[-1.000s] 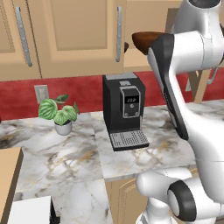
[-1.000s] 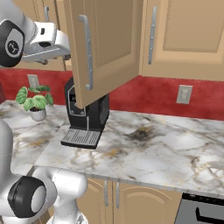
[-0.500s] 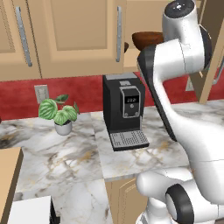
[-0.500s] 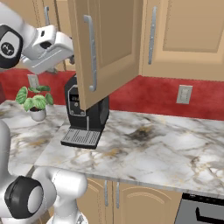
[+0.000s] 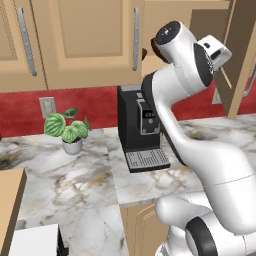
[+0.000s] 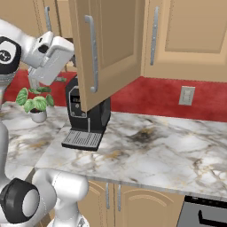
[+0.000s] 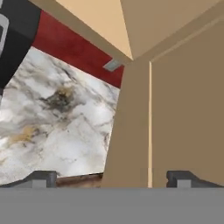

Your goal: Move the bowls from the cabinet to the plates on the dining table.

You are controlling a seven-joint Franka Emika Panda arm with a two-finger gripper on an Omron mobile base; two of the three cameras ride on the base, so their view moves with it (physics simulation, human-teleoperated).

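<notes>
Since the earlier frame the arm has swung left toward the open cabinet [image 5: 200, 20]. Jaws wide apart, empty. A bowl [image 5: 154, 51] sits on its shelf above the counter [image 6: 146, 146]. Step: hand at the inside of the open door; next, push it wider open.

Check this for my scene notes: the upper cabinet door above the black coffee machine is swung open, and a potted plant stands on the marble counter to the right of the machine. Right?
Not quite. The potted plant stands to the left of the coffee machine, not the right, as the left base view shows. The rest holds: the cabinet door is swung open above the machine, and the plant sits on the marble counter.
</notes>
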